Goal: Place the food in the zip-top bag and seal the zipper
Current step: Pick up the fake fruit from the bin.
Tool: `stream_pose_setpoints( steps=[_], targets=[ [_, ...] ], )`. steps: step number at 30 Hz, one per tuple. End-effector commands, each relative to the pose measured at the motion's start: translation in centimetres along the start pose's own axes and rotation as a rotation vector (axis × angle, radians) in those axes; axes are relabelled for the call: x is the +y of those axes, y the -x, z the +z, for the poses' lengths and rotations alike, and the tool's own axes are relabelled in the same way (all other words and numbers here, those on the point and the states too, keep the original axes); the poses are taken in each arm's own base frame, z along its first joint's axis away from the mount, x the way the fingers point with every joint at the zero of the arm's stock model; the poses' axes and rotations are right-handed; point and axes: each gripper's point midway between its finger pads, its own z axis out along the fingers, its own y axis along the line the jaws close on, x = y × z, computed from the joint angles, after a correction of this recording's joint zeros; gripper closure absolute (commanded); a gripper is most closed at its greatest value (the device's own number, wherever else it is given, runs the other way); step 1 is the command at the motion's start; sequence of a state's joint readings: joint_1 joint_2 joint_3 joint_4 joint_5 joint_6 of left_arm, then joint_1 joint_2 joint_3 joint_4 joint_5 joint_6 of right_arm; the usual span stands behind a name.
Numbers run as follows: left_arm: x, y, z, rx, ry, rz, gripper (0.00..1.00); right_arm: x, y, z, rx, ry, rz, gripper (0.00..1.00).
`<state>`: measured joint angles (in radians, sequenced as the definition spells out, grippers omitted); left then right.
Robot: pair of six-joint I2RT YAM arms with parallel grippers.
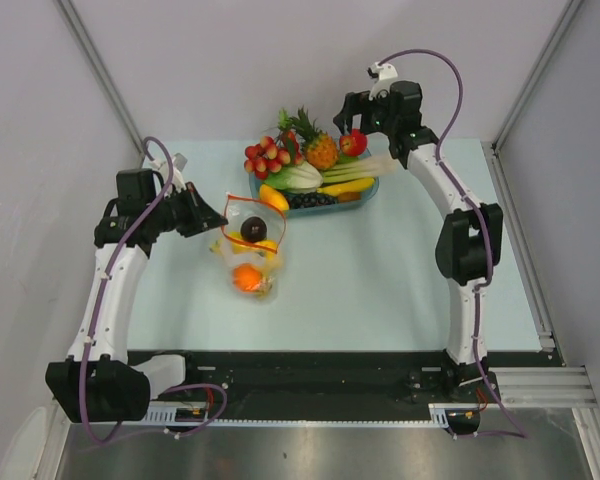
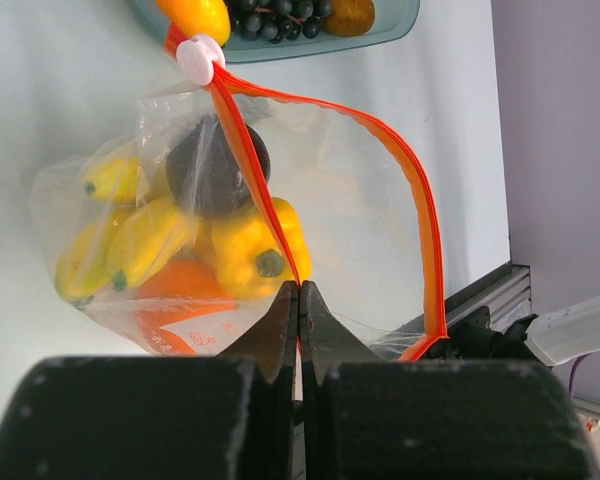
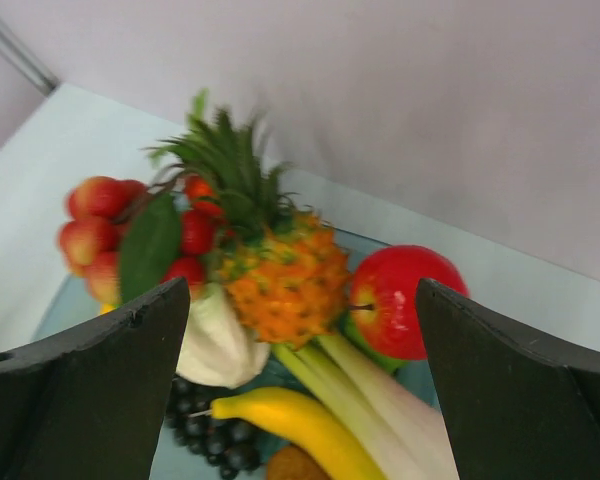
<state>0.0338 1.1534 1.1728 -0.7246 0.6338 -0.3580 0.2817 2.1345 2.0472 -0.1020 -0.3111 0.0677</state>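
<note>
Zip-top bag [image 1: 250, 255] lies left of centre on the table [image 1: 400, 280], just nearer than the blue fruit tray [image 1: 368, 188], mouth gaping, with yellow bananas [image 2: 130, 240], an orange [image 1: 246, 278] and a dark round fruit [image 2: 215, 165] inside. The left gripper [image 2: 298, 300] is clamped on the red-orange zipper [image 2: 420, 200]. The right gripper [image 3: 300, 300] hangs spread wide over the tray's far-right end, by the red apple [image 3: 405, 300].
</note>
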Motion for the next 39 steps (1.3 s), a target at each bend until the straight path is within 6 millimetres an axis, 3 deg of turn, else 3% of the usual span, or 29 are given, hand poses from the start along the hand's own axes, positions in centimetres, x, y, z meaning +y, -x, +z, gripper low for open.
stream_pose_setpoints(
  steps=[1, 2, 4, 9, 16, 22, 28, 31, 35, 39],
  targets=[
    [-1.3, 1.9, -0.5, -0.051, -0.029, 0.053, 1.0, -3.6, 0.3, 1.6, -0.024, -0.049, -0.043, 0.0],
    [-1.3, 1.8, -0.4, -0.049, -0.028, 0.052, 1.0, -4.5, -1.2, 2.4, 0.0, -0.054, -0.032, 0.0],
    [-1.1, 1.8, -0.4, -0.048, -0.022, 0.045, 1.0, -5.3, -1.0, 2.8, -0.011, -0.053, -0.029, 0.0],
    [-0.9, 1.7, -0.3, -0.046, -0.016, 0.046, 1.0, -7.2, -3.8, 4.5, 0.007, -0.046, -0.022, 0.0],
    [-0.4, 1.7, -0.1, -0.037, 0.005, 0.036, 1.0, -8.2, -7.9, 5.8, 0.071, -0.023, 0.028, 0.0],
    [-0.2, 1.8, 0.2, -0.033, 0.012, 0.032, 1.0, -8.6, -10.1, 6.5, 0.096, -0.011, 0.069, 0.0],
    [-0.1, 2.0, 0.4, -0.029, 0.012, 0.029, 1.0, -8.6, -10.5, 6.8, 0.099, -0.007, 0.08, 0.0],
    [-0.1, 2.1, 0.5, -0.029, 0.01, 0.026, 1.0, -8.6, -10.2, 6.6, 0.091, 0.002, 0.069, 0.08],
    [-0.2, 2.2, 0.6, -0.028, 0.006, 0.028, 1.0, -8.4, -10.0, 6.4, 0.092, 0.012, 0.069, 0.25],
    [-0.2, 2.4, 0.6, -0.034, 0.006, 0.03, 1.0, -7.9, -9.2, 5.9, 0.085, 0.034, 0.062, 0.33]
  ],
)
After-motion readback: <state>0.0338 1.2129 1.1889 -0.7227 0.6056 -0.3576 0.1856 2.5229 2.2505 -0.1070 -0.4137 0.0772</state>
